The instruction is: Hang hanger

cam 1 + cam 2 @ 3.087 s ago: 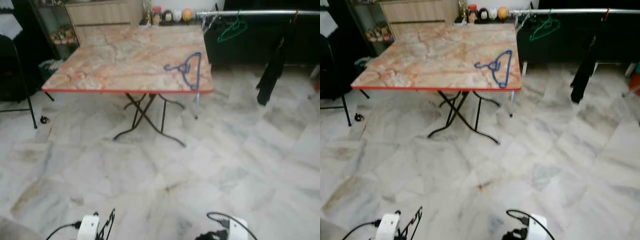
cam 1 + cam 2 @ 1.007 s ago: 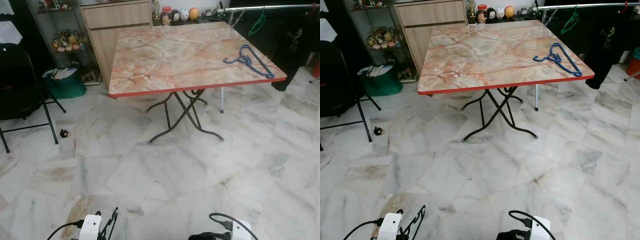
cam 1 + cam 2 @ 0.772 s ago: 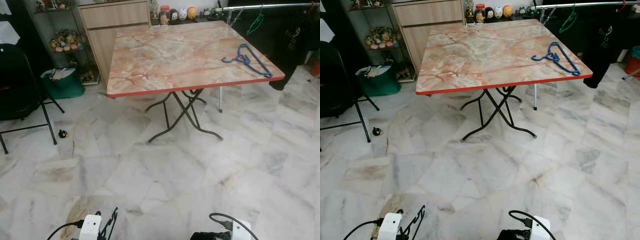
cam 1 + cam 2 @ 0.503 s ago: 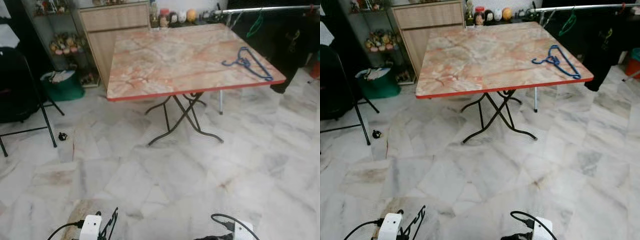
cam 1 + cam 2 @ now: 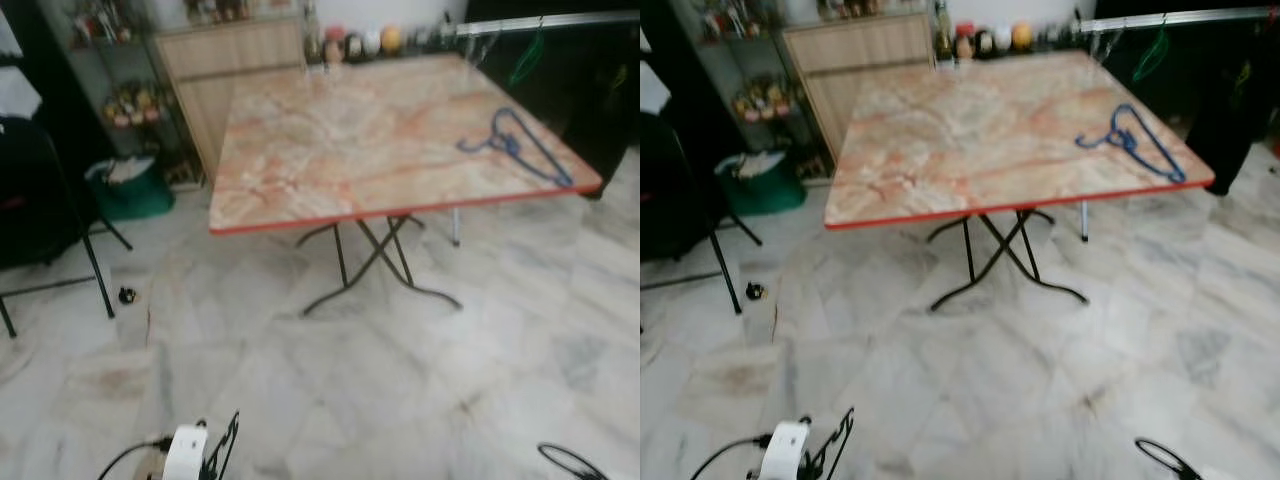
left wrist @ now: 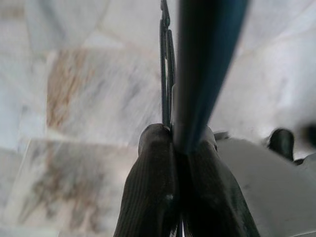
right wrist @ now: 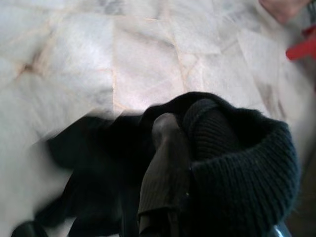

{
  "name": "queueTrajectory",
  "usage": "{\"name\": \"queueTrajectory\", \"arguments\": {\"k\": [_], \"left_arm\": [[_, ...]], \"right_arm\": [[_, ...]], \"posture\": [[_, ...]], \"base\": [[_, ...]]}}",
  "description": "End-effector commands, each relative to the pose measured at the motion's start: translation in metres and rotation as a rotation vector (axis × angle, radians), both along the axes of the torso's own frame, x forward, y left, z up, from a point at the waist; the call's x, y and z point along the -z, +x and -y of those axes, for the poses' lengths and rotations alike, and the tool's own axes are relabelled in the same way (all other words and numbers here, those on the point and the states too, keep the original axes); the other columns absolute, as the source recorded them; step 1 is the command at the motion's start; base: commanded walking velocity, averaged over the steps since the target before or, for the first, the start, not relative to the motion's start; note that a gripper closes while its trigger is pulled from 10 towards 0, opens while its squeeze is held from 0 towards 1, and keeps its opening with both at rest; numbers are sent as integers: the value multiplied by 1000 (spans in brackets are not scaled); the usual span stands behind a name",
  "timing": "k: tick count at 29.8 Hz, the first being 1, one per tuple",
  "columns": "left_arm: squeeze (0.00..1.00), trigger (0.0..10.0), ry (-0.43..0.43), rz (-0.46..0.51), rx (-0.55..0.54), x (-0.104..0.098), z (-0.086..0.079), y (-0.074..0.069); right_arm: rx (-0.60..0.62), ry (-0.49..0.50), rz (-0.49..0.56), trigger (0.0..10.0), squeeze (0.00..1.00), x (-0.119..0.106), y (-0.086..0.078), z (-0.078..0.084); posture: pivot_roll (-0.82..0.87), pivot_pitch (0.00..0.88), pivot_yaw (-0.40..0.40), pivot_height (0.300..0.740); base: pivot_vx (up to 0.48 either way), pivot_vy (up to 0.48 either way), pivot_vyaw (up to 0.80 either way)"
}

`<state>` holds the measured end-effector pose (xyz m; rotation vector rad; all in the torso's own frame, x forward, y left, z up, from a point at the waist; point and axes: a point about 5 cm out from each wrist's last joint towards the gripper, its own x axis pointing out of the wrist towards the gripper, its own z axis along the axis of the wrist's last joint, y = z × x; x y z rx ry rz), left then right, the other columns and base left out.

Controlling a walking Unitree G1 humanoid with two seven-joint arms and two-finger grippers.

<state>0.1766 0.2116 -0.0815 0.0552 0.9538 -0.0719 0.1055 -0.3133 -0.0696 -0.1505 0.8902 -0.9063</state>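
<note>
Head views were blurred and the counter (image 5: 300, 205) loomed larger than half a second before; judged, the robot was walking toward it. Blue hanger (image 5: 515, 145) lay flat near the counter's far right edge, well apart from both arms; rail (image 5: 540, 22) stood behind. Left end effector (image 6: 170, 143), high over the floor, was clamped on a dark thin bar, possibly another hanger. Right end effector (image 7: 165, 148) gripped a black knit garment (image 7: 237, 163). Hanging was not yet begun.
</note>
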Motion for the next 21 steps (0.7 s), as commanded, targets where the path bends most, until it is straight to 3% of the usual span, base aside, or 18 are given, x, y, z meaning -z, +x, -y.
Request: {"name": "queueTrajectory", "arguments": {"k": [1,13,21], "left_arm": [[0,10000,7,-17,-7,1,-3,-4],[0,10000,10,-14,-11,1,-4,-4],[0,10000,6,-15,-13,1,-3,-3]], "right_arm": [[-1,1,2,10000,0,2,-1,-4],[-71,59,61,10000,0,4,22,-26],[-90,86,69,10000,0,6,23,-30]], "posture": [[3,2,67,740],[8,0,66,740],[7,0,64,740]], "base": [[300,0,0],[301,0,0],[300,0,0]]}}
